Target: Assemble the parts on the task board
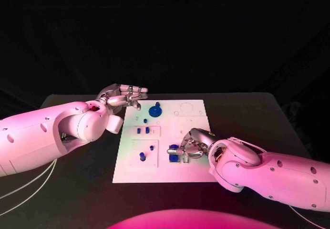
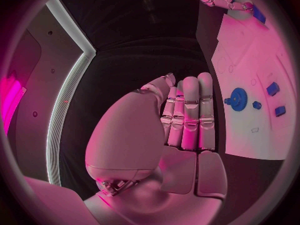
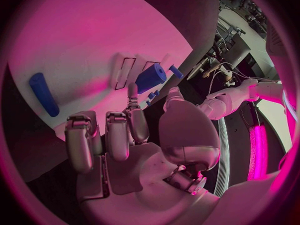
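The right hand is above the task board, fingers curled over a small cluster of blue parts near the board's middle. From the right wrist view its fingers bend towards a short blue cylinder standing by a dark-outlined rectangle on the white surface, and one fingertip reaches up close to it. Whether the hand actually grips that piece I cannot tell; thumb and cylinder look close but the contact is hidden. A longer blue peg lies flat on the board well apart from the fingers.

The left hand hovers at the board's far left corner, holding nothing. In its own wrist view the fingers lie straight and side by side, the thumb tucked beside them, with dark table beneath.

Just beside that hand, on the board, sits a blue gear with a small knob on top. Nearer the middle two small blue blocks rest in a marked rectangle, and below them a couple of blue pegs stand in another outlined patch on the board's left half.
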